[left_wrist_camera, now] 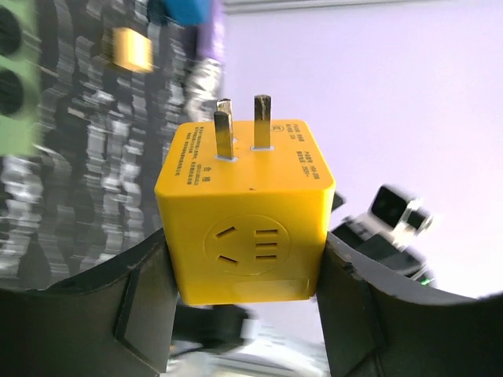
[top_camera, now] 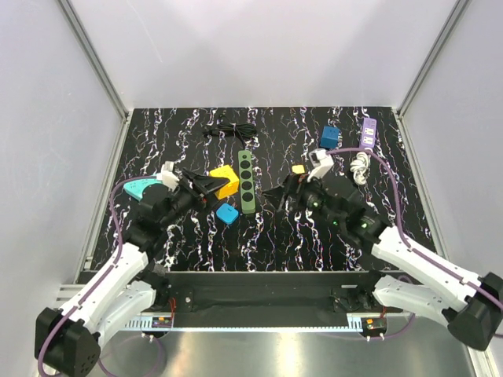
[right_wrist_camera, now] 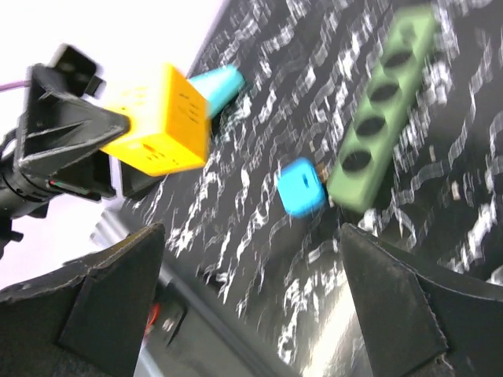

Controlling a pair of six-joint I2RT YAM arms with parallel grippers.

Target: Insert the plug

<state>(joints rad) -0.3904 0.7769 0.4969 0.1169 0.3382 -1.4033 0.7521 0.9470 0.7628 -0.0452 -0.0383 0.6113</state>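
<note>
Here, the left arm reached forward from its base at the near edge of the bench (top_camera: pixel 275 243), elbow bent, and the left gripper (top_camera: pixel 206 184) was clenched on the yellow plug cube (top_camera: pixel 225 181). In the left wrist view, the two dark, matte fingers (left_wrist_camera: pixel 145 302) pressed against opposite side faces of the cube (left_wrist_camera: pixel 247 236). The cube was smooth, glossy plastic with rounded edges. A socket pattern was moulded into the face nearest the camera, and flat metal prongs (left_wrist_camera: pixel 262 122) stood on the face pointing away from the wrist. From above, the cube sat just left of the green power strip (top_camera: pixel 247 182), close to it but apart. The strip was a long, narrow bar lying flat, with a row of round recessed sockets. The right arm stretched in from the other side, angled toward the centre. The right gripper (top_camera: pixel 284 191) was released, its broad black fingers (right_wrist_camera: pixel 110 294) spread wide with nothing between them. Its wrist camera looked across at the held cube (right_wrist_camera: pixel 157 129) and the strip (right_wrist_camera: pixel 381 110). A small blue block (top_camera: pixel 227 214) with rounded corners lay beside the near end of the strip. The bench surface was black, veined with white and purple like marble.
</note>
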